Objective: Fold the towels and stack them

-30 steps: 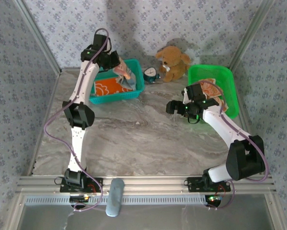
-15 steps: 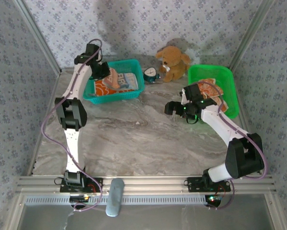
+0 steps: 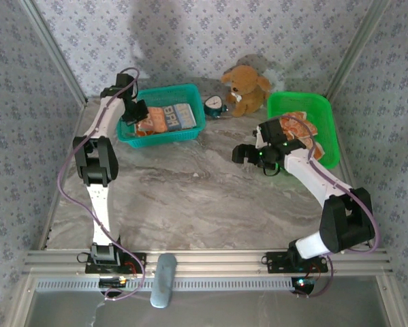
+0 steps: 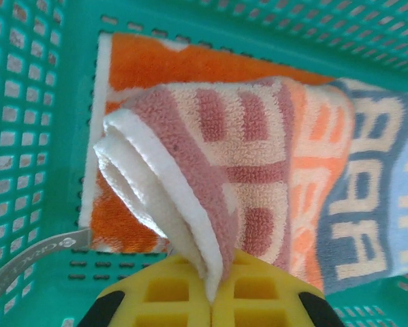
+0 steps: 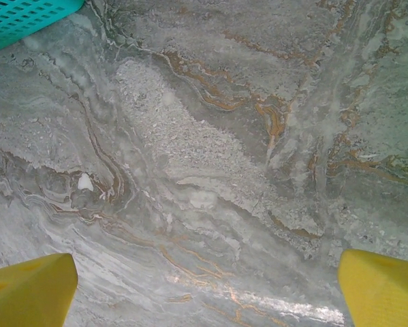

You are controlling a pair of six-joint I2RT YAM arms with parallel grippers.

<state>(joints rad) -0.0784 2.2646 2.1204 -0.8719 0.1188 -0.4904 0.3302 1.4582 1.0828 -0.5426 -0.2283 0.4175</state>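
My left gripper [image 3: 137, 112] hangs over the left end of the teal basket [image 3: 168, 139] and is shut on the folded white-edged corner of a towel [image 4: 239, 153]. That towel is pink and cream, then orange, then blue-grey with large lettering, and it lies draped across the basket [image 4: 26, 102] from the yellow fingers [image 4: 166, 296]. Under it lies an orange towel with white print [image 4: 190, 65]. More orange and cream towels [image 3: 297, 127] sit in the green basket [image 3: 330, 136]. My right gripper [image 3: 248, 155] is open over bare marble, its yellow fingertips [image 5: 30, 286] wide apart with nothing between them.
A brown plush bear [image 3: 246, 88] sits at the back between the baskets, with a small clock-like object [image 3: 214, 104] beside it. A corner of the teal basket [image 5: 20, 20] shows at the upper left of the right wrist view. Patterned walls enclose the marble table [image 3: 190, 197].
My left gripper has swung left and down across the teal basket with the towel corner in it, so the towel now lies flatter. The right gripper has edged slightly left.
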